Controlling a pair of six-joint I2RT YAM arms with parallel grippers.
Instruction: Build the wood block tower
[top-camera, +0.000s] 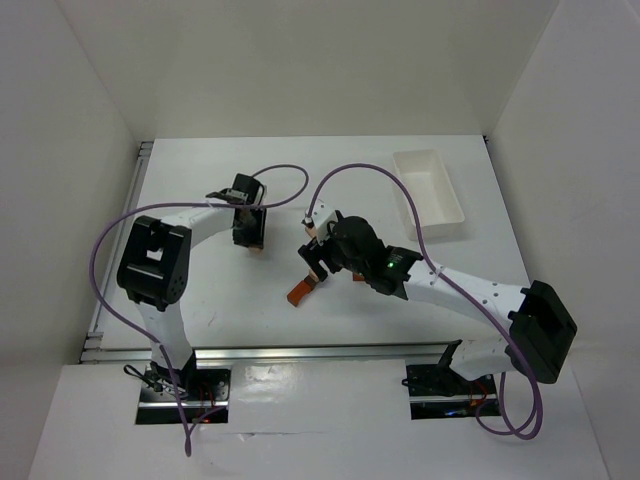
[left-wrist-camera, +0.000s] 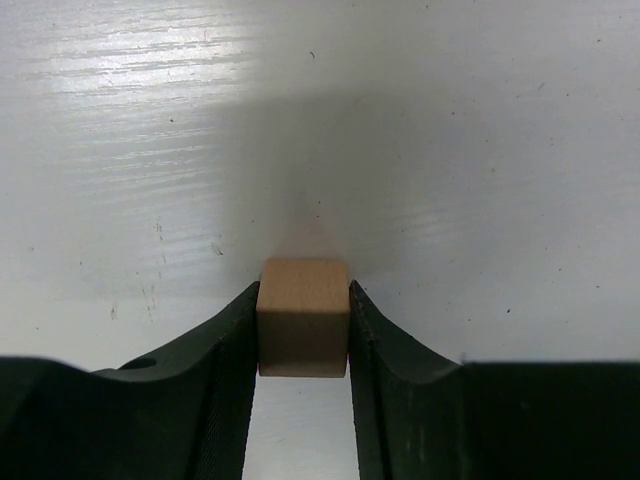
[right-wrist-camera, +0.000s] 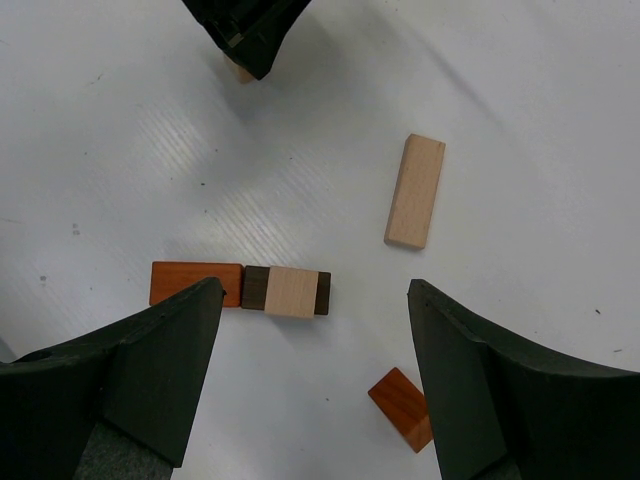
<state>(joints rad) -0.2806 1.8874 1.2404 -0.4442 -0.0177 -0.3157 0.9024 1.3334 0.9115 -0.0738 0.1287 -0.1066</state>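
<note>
My left gripper (left-wrist-camera: 303, 335) is shut on a pale tan cube (left-wrist-camera: 303, 315) that is down at the white table; it stands left of centre in the top view (top-camera: 249, 240). My right gripper (right-wrist-camera: 314, 292) is open and empty, high above the loose pieces. Below it lie an orange-red bar (right-wrist-camera: 195, 283), end to end with a dark brown block (right-wrist-camera: 251, 287) that has a pale cube (right-wrist-camera: 292, 292) on top. A pale long block (right-wrist-camera: 415, 191) lies apart to the right and an orange-red piece (right-wrist-camera: 403, 408) lies nearer. The orange-red bar also shows in the top view (top-camera: 300, 291).
A white plastic tray (top-camera: 430, 195) stands at the back right. Purple cables loop over the table from both arms. The left gripper's black fingers (right-wrist-camera: 245, 30) show at the top of the right wrist view, beyond the pieces.
</note>
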